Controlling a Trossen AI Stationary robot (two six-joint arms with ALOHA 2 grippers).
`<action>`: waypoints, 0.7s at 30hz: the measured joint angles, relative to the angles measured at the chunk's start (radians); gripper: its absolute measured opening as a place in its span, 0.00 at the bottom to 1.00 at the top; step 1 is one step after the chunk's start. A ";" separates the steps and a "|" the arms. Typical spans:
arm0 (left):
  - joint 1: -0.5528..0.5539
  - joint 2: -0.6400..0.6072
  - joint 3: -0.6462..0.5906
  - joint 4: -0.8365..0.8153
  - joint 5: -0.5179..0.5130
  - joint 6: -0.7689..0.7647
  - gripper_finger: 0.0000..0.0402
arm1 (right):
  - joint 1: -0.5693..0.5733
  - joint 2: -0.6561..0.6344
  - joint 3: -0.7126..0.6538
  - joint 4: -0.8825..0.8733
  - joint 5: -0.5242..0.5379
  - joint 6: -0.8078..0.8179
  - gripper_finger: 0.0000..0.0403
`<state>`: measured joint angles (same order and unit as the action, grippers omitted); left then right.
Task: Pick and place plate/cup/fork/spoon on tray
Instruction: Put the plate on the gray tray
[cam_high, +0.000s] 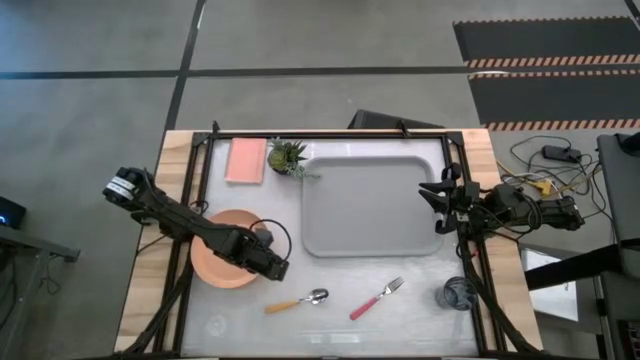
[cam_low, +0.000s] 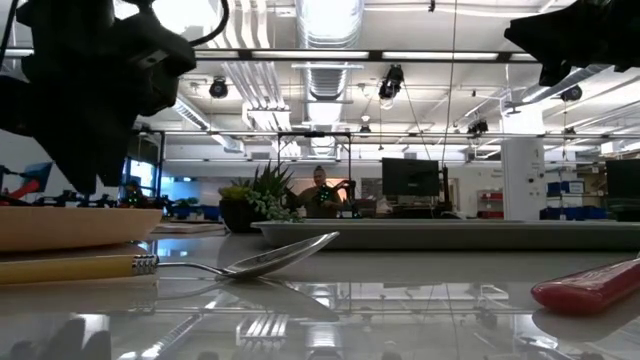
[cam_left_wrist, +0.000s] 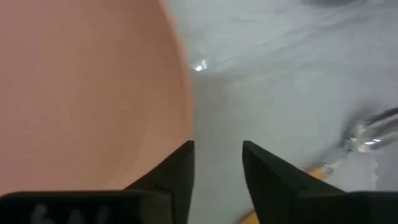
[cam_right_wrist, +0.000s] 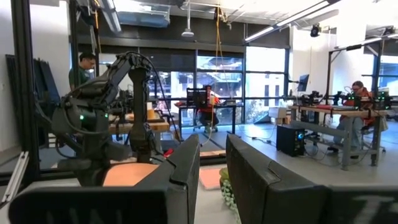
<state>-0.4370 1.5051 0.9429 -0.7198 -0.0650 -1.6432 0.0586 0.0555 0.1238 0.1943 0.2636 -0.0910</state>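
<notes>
1. The left end effector (cam_high: 272, 262) hovered at the plate's (cam_high: 215, 268) edge, fingers (cam_left_wrist: 180, 171) parted, gripping nothing.
2. The spoon (cam_high: 298, 300) lay just beyond it on the bench (cam_high: 400, 300).
3. The right end effector (cam_high: 436, 205) waited beside the tray (cam_high: 365, 215), slightly parted.

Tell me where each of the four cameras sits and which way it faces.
High: overhead, straight down on both arms, the light grey rectangular tray and the round salmon-orange plate.
Low: table height, level across the orange-handled metal spoon; arms hang above.
Left wrist: past the left gripper at the plate's edge.
Right wrist: past the right gripper toward the left arm.
High, low and left wrist share plate and spoon.
</notes>
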 joint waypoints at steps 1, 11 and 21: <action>0.000 0.005 -0.002 -0.002 0.000 0.000 0.32 | 0.000 0.000 0.000 0.002 0.000 0.000 0.17; -0.003 0.014 -0.023 0.002 -0.075 0.001 0.31 | 0.000 0.000 0.000 0.005 0.000 0.001 0.17; -0.005 0.061 -0.061 0.055 -0.073 0.004 0.09 | 0.000 0.000 0.000 0.005 0.000 0.004 0.17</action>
<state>-0.4417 1.5657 0.8815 -0.6646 -0.1383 -1.6395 0.0586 0.0551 0.1238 0.1995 0.2634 -0.0873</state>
